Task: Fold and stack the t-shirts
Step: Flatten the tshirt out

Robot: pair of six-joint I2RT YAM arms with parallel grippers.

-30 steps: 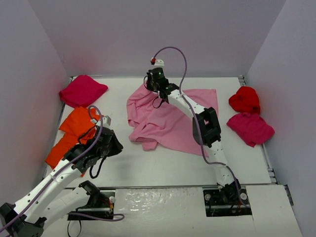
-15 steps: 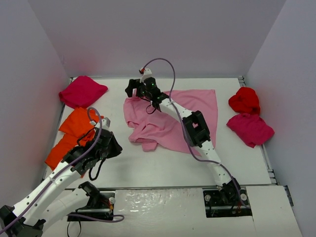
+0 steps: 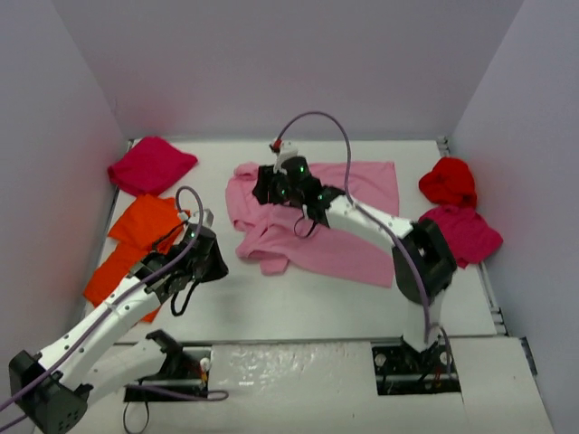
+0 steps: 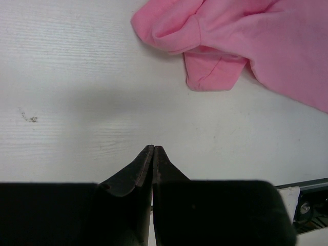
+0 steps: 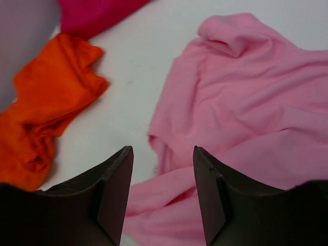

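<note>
left gripper [image 4: 154, 147] is sitting with fingers pressed together, gripping nothing, hovering over bare table [image 4: 77, 102]. pink shirt [image 4: 266, 36] is lying just beyond it, to the right. orange shirts [image 3: 136, 240] are lying crumpled to its left. right gripper [image 5: 162, 151] is hanging with fingers apart, nothing between them, above the pink shirt's far-left part. magenta shirt [image 3: 149, 165] is lying far left, while red shirt [image 3: 448, 181] and second magenta shirt [image 3: 459, 233] are bunching at the right edge.
</note>
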